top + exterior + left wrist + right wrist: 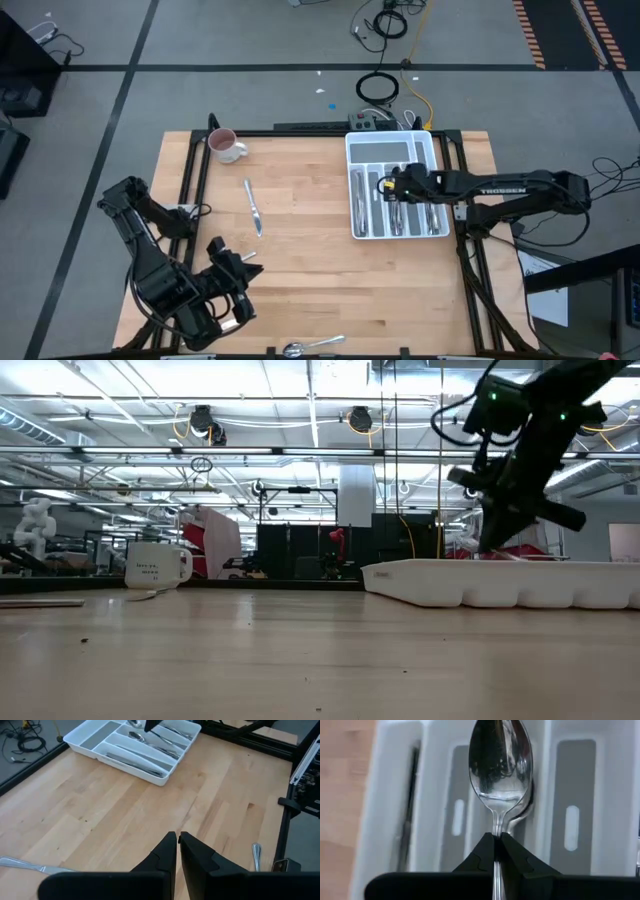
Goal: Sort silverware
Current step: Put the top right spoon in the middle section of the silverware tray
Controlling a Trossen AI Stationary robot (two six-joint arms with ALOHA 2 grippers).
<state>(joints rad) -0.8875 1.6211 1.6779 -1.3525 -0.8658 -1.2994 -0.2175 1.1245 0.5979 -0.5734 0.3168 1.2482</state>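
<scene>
The white cutlery tray [362, 150] lies at the table's right, with silverware in its slots. My right gripper [388, 187] hangs over its middle slots, shut on a shiny spoon [501, 760]; another spoon lies in the slot just under it. In the low view this gripper [500, 530] stands above the tray's wall [500, 585]. My left gripper [240, 265] waits shut and holding nothing over the table's near left part. A knife [253, 207] lies flat left of the middle, and a spoon [312, 346] lies at the near edge. My right gripper pinches the spoon's handle [497, 822] just behind the bowl between its two fingers. The spoon lies along the fingers, and its bowl sticks out ahead, slanting down over a tray slot. Whether the bowl touches the spoon below it cannot be told.
A white mug [225, 145] stands at the far left corner. Black frame rails run along the table's left and right edges. Bare wood lies between the knife and the tray. In the left wrist view the knife [30, 866] and the near spoon's handle [256, 855] lie either side of the fingers.
</scene>
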